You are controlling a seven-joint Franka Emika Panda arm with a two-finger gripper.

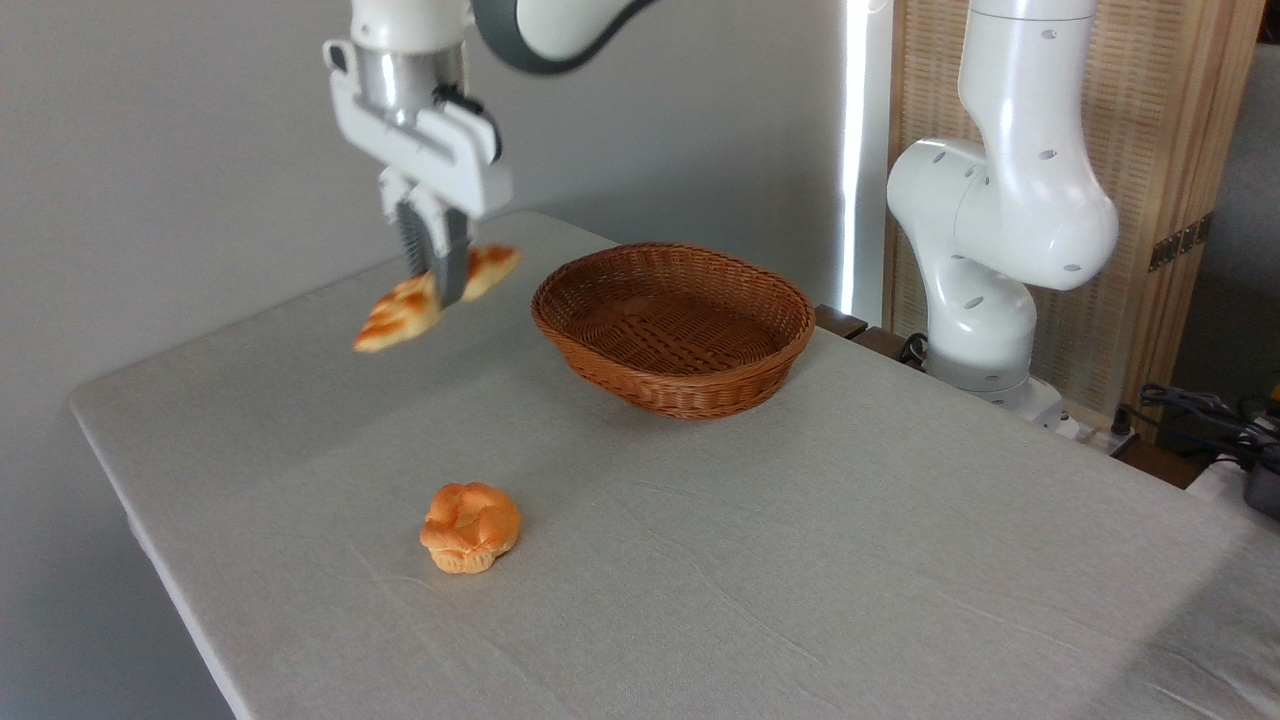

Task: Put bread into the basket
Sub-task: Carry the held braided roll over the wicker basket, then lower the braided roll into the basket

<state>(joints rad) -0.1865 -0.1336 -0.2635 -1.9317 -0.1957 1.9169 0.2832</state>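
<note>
- Overhead, the white two-finger pincer (437, 268) is clamped around the middle of the long golden-brown braided bread (400, 312), which hangs tilted, clear of the pale cloth surface (800, 560).
- At three o'clock from it stands the oval reddish-brown wicker basket (700, 392).
- At six o'clock sits a small round orange-brown bun (470, 527).

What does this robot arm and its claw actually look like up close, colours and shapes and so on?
The arm is glossy white, built of rounded, bulging segments with small dark dots on the shell and a dark grey band at one joint. The gripper is a boxy white block below a silvery metal collar, with two narrow dark grey fingers under it and a black cable at its side.
</note>
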